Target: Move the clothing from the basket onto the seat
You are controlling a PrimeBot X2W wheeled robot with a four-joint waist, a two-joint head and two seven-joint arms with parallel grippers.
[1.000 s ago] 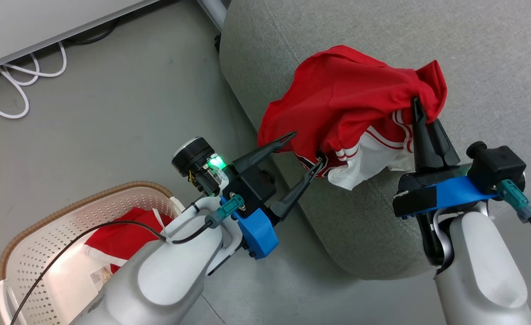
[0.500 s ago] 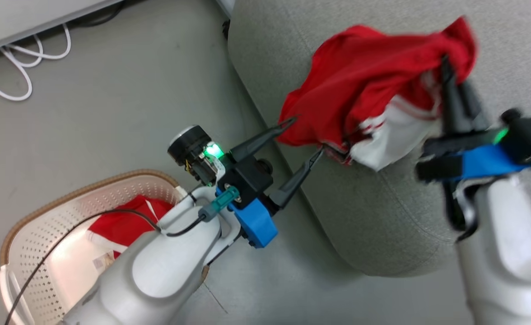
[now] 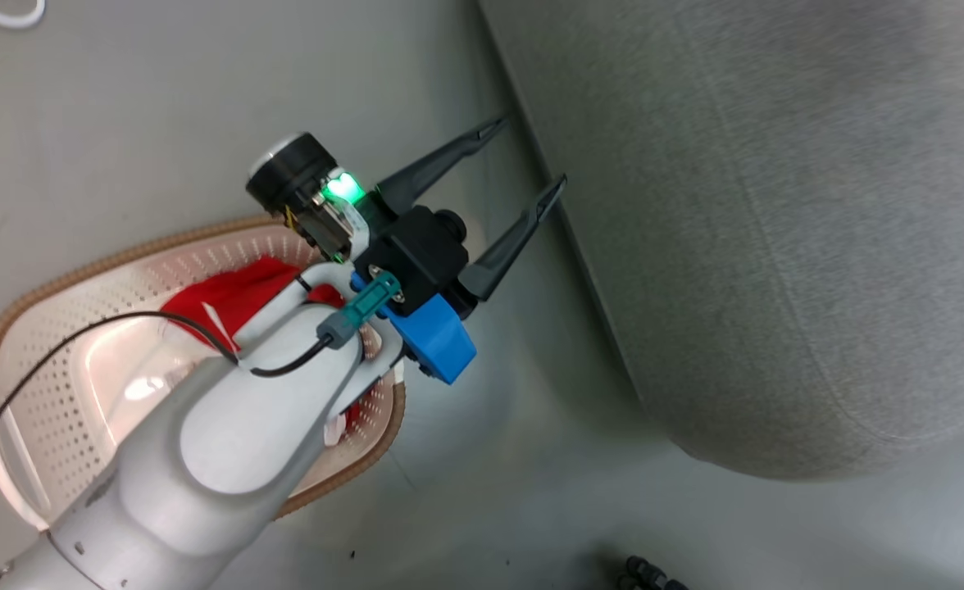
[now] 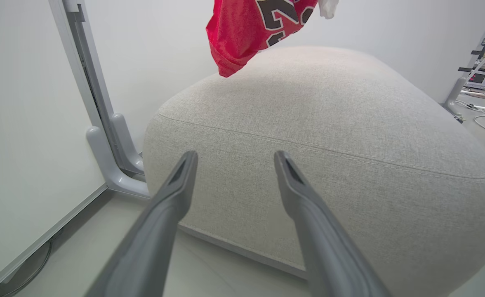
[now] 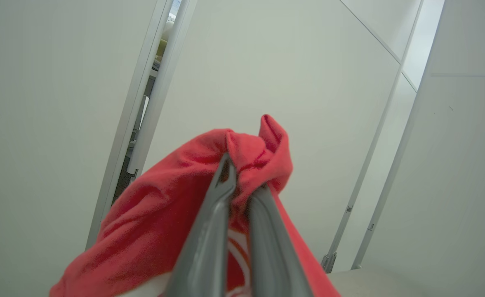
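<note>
One basket [image 3: 121, 258] at 8 o'clock, one red garment [image 3: 228, 295] inside. Left gripper [image 3: 531, 152] spread wide, empty, over open floor [image 3: 121, 123]; sofa [image 3: 777, 246] edge beside at 3 o'clock. Right gripper [image 5: 240, 181] clamped on second garment, a red jersey [image 4: 234, 41], above sofa at 12 o'clock.

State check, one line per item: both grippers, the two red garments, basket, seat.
Left gripper: open, empty, between basket and seat.
Right gripper: shut on the held garment.
Held garment: bunched, hanging in the air above the seat, not resting on it.
Second garment: lying in the basket.
Basket: upright on the floor.
Seat: no garment laid on the part in view.
</note>
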